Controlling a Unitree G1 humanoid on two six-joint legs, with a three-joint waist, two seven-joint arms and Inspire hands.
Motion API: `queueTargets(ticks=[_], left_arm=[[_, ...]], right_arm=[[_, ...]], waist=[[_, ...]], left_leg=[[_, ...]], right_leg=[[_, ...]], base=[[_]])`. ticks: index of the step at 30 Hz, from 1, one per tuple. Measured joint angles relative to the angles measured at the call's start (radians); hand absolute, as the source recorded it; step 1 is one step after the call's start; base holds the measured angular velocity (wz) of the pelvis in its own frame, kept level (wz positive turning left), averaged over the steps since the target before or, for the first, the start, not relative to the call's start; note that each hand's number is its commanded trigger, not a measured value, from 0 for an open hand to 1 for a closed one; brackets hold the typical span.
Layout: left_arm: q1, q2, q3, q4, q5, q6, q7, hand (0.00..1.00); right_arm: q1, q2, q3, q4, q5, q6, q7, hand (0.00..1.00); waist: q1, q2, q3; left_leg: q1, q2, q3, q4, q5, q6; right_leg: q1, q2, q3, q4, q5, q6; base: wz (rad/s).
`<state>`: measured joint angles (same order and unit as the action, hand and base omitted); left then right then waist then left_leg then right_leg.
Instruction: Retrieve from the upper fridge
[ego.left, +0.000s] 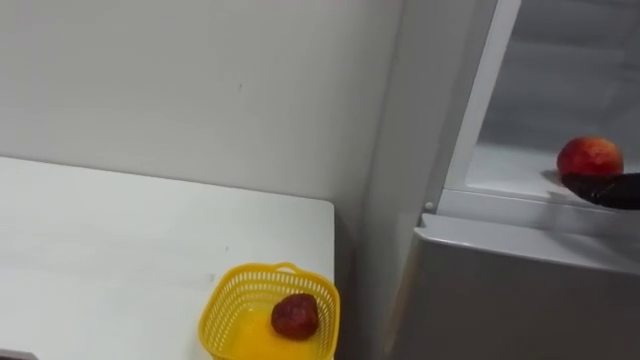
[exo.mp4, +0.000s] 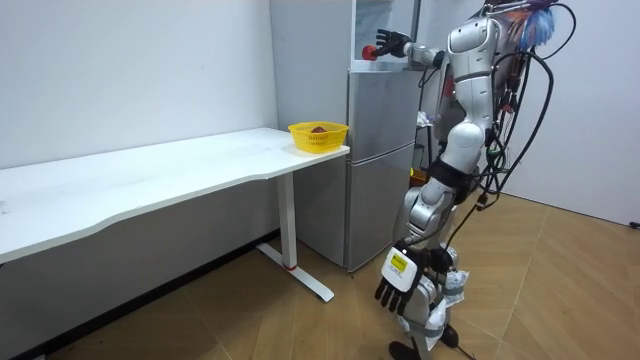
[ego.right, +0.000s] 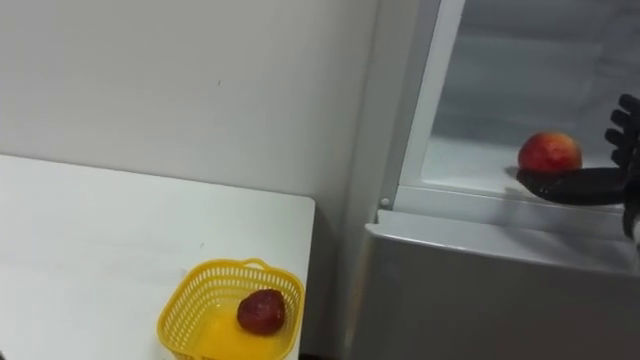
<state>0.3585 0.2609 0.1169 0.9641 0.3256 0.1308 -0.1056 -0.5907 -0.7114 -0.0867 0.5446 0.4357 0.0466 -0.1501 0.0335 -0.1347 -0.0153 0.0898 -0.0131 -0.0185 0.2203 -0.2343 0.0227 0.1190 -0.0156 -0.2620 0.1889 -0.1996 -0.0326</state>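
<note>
**Left eye view.** The red-orange fruit (ego.left: 590, 157) sits on the upper fridge shelf (ego.left: 500, 172) at the right edge of the frame, close to the shelf's front lip. My right hand (ego.left: 612, 190) reaches in just below and beside it. At lower centre a yellow basket (ego.left: 222, 312) stands on the white surface (ego.left: 120, 240), holding a dark red fruit (ego.left: 295, 315).

**Right eye view.** The thumb (ego.right: 570, 186) lies stretched along the fruit's front side, and the fingers (ego.right: 624, 130) stand spread to its right. The hand is open and grips nothing. I cannot tell whether it touches the fruit. First risk: the fruit is round and free, so a one-sided closure would likely push it deeper along the shelf or roll it over the lip.

**Room view.** The robot stands before the fridge (exo.mp4: 380, 150) with its right arm raised into the upper compartment. The left hand (exo.mp4: 405, 285) hangs low, fingers relaxed. Second risk: the basket sits at the surface's end beside the fridge, so a loose hold on the carry could drop the fruit short of it.
</note>
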Motion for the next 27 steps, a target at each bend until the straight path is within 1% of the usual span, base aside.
queueTargets(ticks=[1,3,5,6,8,12,14,16,19,21,22,23,27], left_arm=[[0.003,0.002,0.000,-0.002,0.000,0.000,0.001,0.00],[0.008,0.004,0.000,-0.001,-0.001,0.002,0.003,0.00],[0.010,0.004,0.000,0.000,-0.004,0.002,0.005,0.00],[0.010,0.005,0.000,0.001,-0.005,0.002,0.005,0.00],[0.016,0.011,0.000,0.002,-0.005,0.002,0.005,0.00],[0.026,0.011,-0.001,0.001,-0.005,0.007,0.005,0.00],[0.026,0.012,0.000,0.001,-0.008,0.013,0.005,0.00],[0.026,0.014,0.000,0.002,-0.008,0.016,0.005,0.00],[0.027,0.022,0.000,0.001,-0.009,0.020,0.001,0.00],[0.026,0.026,0.000,-0.001,-0.010,0.022,-0.007,0.00],[0.026,0.027,-0.001,-0.001,-0.011,0.022,-0.008,0.00],[0.025,0.026,-0.002,-0.001,-0.011,0.022,-0.007,0.00],[0.023,0.027,-0.003,-0.001,-0.011,0.021,-0.005,0.00]], right_arm=[[0.000,-0.012,0.015,0.002,0.001,0.000,0.000,0.00],[0.000,-0.020,0.030,0.002,0.014,0.000,0.000,0.00],[0.000,-0.028,0.033,0.005,0.025,0.006,0.000,0.00],[0.000,-0.032,0.037,0.008,0.025,0.009,0.000,0.00],[0.000,-0.035,0.046,0.045,0.025,0.014,0.000,0.00],[-0.020,-0.040,0.060,0.098,0.024,0.017,0.000,0.00],[-0.063,-0.040,0.083,0.144,0.025,0.018,0.002,0.00],[-0.085,-0.040,0.099,0.171,0.025,0.020,0.004,0.00],[-0.093,-0.041,0.104,0.189,0.024,0.021,0.016,0.00],[-0.093,-0.046,0.104,0.189,0.021,0.021,0.021,0.00],[-0.097,-0.048,0.104,0.190,0.019,0.021,0.021,0.00],[-0.098,-0.051,0.104,0.193,0.015,0.019,0.021,0.00],[-0.098,-0.051,0.104,0.195,0.009,0.015,0.024,0.00]], waist=[[0.002,-0.003,0.0011],[0.003,-0.012,0.0042],[0.004,-0.025,0.0087],[0.005,-0.029,0.0084],[0.012,-0.045,-0.0024],[0.023,-0.047,-0.0035],[0.024,-0.046,0.0003],[0.025,-0.046,0.0020],[0.021,-0.045,0.0031],[0.021,-0.044,0.0033],[0.020,-0.042,0.0044],[0.020,-0.038,0.0071],[0.018,-0.024,0.0077]], left_leg=[[0.000,0.000,0.000,-0.001,0.000,0.000],[0.000,0.000,0.001,-0.001,0.000,0.000],[-0.013,0.001,0.001,0.001,0.001,-0.001],[-0.016,0.001,0.000,0.001,0.001,-0.001],[-0.027,0.002,-0.001,0.003,0.002,-0.002],[-0.024,0.003,0.000,0.006,0.002,-0.001],[-0.025,0.007,0.000,0.006,0.002,-0.001],[-0.027,0.008,-0.001,0.003,0.002,-0.001],[-0.034,0.007,-0.012,0.003,0.001,-0.002],[-0.046,0.007,-0.014,0.012,0.001,-0.003],[-0.052,0.007,-0.014,0.016,0.001,-0.003],[-0.054,0.006,-0.014,0.018,0.001,-0.003],[-0.054,0.007,-0.015,0.018,0.002,-0.003]], right_leg=[[-0.001,0.001,0.004,-0.003,0.000,0.000],[-0.001,0.002,0.008,-0.004,0.000,0.000],[-0.007,0.003,0.003,-0.003,0.000,0.000],[-0.009,0.003,-0.001,-0.003,0.000,0.000],[-0.022,0.005,-0.004,-0.002,0.000,0.000],[-0.021,0.000,-0.013,-0.002,0.000,0.000],[-0.021,-0.001,-0.015,-0.002,0.000,0.000],[-0.020,0.000,-0.016,0.000,0.000,0.000],[-0.019,0.001,-0.024,0.000,0.001,-0.001],[-0.026,0.002,-0.019,-0.001,0.002,-0.003],[-0.030,0.002,-0.021,0.000,0.004,-0.005],[-0.030,0.002,-0.028,0.000,0.005,-0.005],[-0.030,0.002,-0.033,0.000,0.006,-0.005]], base=[[0.00],[0.00],[0.00],[0.04],[0.02],[0.00],[0.00],[0.02],[0.09],[0.04],[0.00],[0.00],[0.00]])
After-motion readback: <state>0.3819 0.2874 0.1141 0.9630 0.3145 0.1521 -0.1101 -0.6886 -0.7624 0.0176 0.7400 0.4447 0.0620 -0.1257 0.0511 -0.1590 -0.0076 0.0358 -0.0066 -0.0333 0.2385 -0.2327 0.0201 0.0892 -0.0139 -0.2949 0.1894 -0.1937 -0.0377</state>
